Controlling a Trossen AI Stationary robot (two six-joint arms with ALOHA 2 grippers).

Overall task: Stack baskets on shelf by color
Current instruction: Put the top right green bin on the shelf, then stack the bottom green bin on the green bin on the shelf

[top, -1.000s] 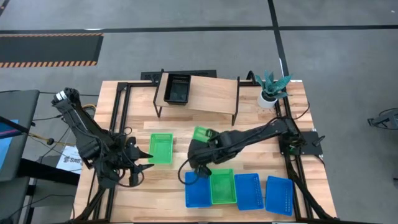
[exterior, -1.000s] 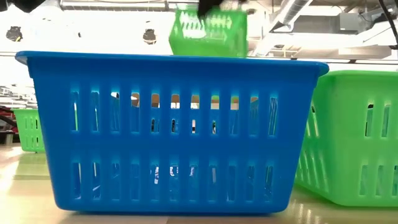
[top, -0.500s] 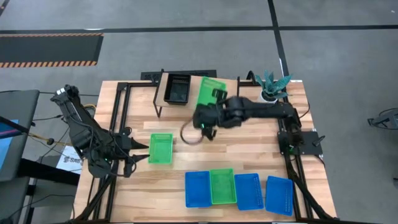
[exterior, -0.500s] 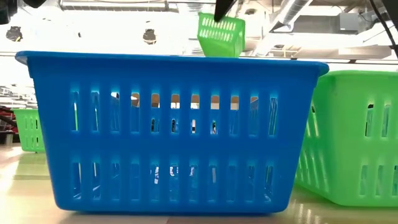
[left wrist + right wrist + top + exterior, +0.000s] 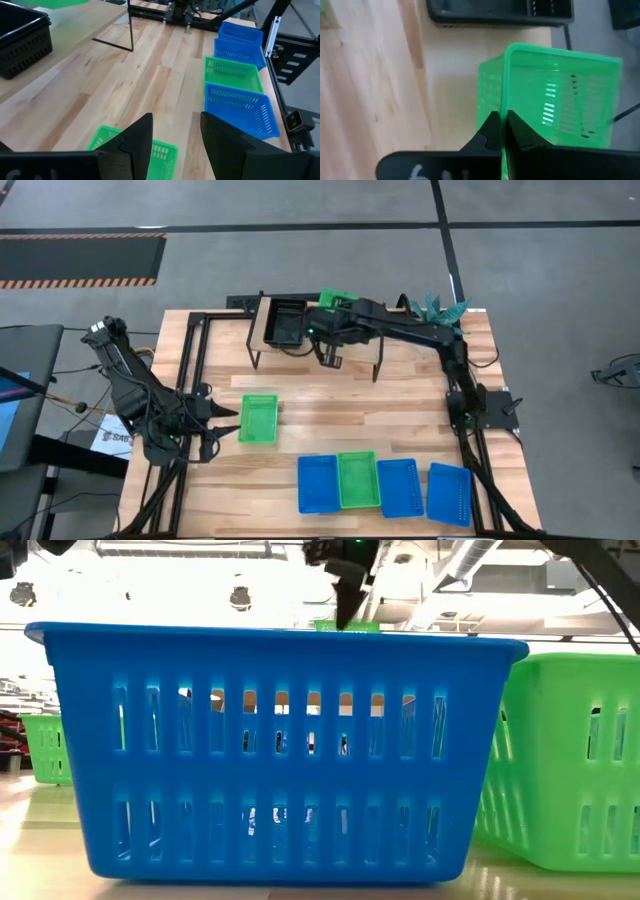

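Left gripper (image 5: 232,428): fingers spread, empty, green basket (image 5: 258,418) just ahead on the table. Right gripper (image 5: 501,131): pinching the rim of another green basket (image 5: 555,92) over the shelf (image 5: 352,352), black basket (image 5: 287,323) beside. We judge a tilted release could tip it off.

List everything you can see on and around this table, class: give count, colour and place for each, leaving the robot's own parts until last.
Black basket: one, on the shelf's left end.
Green baskets: three; one held over the shelf, one loose at table left, one in the front row.
Blue baskets: three, front row.
Shelf: one, light wood, table rear.
Plant: one, green in a white pot, rear right corner.
Left gripper: open, near the loose green basket.
Right gripper: shut on a green basket's rim.
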